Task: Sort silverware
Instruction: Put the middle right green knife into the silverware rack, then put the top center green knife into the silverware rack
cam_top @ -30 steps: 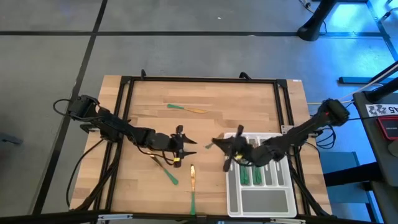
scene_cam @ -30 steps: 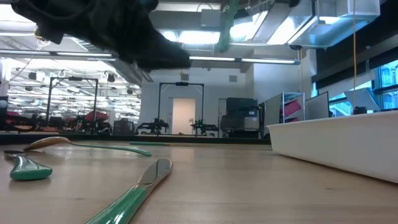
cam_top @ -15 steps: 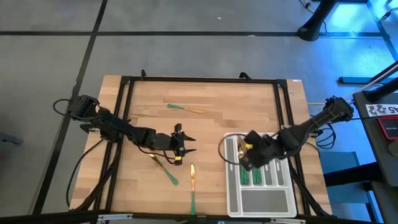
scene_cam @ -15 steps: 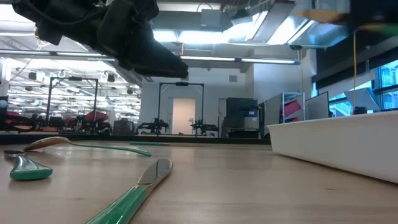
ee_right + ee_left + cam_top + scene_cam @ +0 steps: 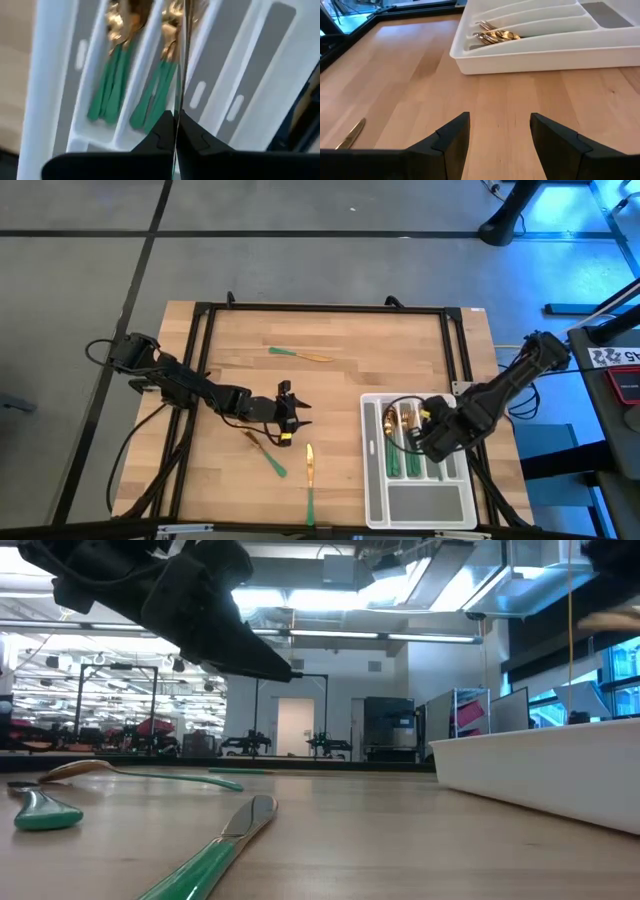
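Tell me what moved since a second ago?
The right pincer, shut on a thin piece of silverware, swung from the tray's left edge to above its slots. The left pincer shifted slightly and opened a little. The silverware on the table stayed put.

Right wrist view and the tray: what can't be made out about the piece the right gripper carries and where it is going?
- Held piece: right wrist view shows only a thin edge-on sliver between the shut fingers of the right gripper; fork, spoon or knife unclear.
- High view: the right gripper covers part of the tray, hiding the target slot.
- Low view: tray wall hides the contents.
- Left gripper hovers open, holding nothing.
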